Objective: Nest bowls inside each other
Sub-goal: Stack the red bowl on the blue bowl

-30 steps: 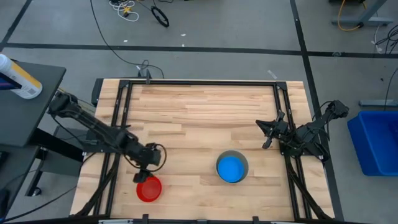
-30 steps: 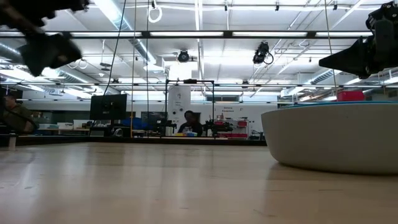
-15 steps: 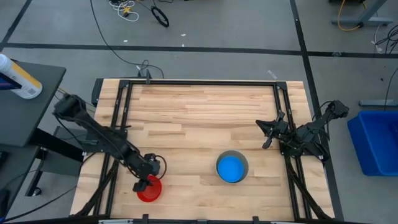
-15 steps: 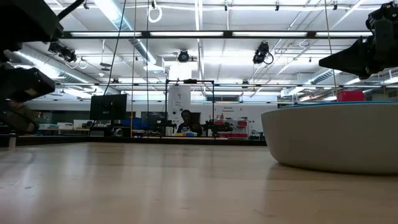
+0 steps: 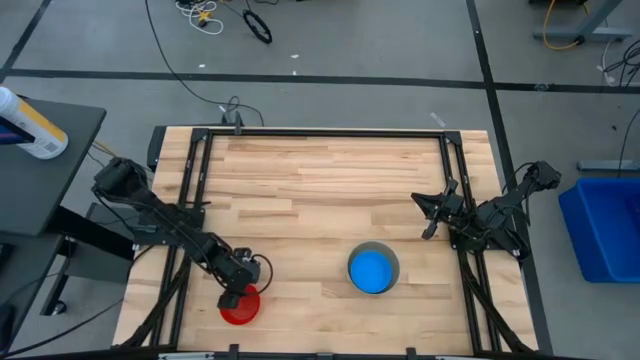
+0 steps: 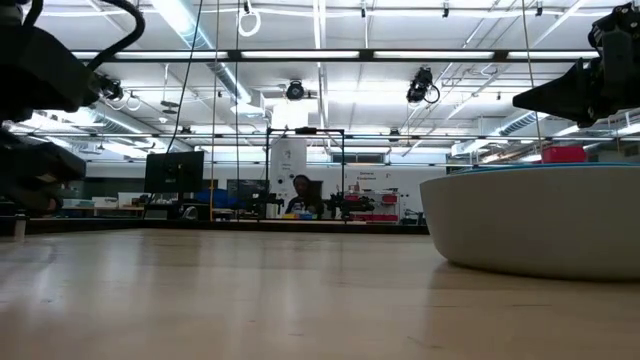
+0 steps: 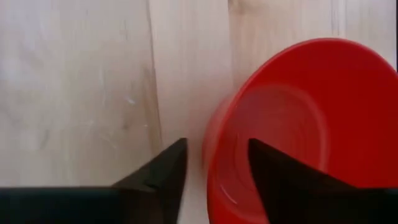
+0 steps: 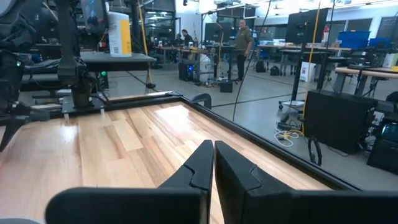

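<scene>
A red bowl (image 5: 240,308) stands upright on the wood near the table's front left. My left gripper (image 5: 232,294) is low over it, pointing steeply down and open. In the left wrist view its fingers straddle the red bowl's (image 7: 292,124) near rim: one outside, one over the hollow, with a strip of table between the outer finger and the wall. A pale grey bowl (image 5: 373,247) right of centre holds a light blue bowl (image 5: 372,271); the grey bowl (image 6: 540,225) fills the low view's right. My right gripper (image 5: 430,214) waits shut at the right edge.
Black frame rails (image 5: 320,132) run along the table's far, left and right edges. A blue bin (image 5: 605,230) stands off the table on the right and a bottle (image 5: 28,122) on a side stand to the left. Bare wood (image 5: 320,185) spans the far half.
My left gripper has come down and toward the table's near edge, from just beyond the red bowl onto its rim. The red bowl has stayed where it was.
</scene>
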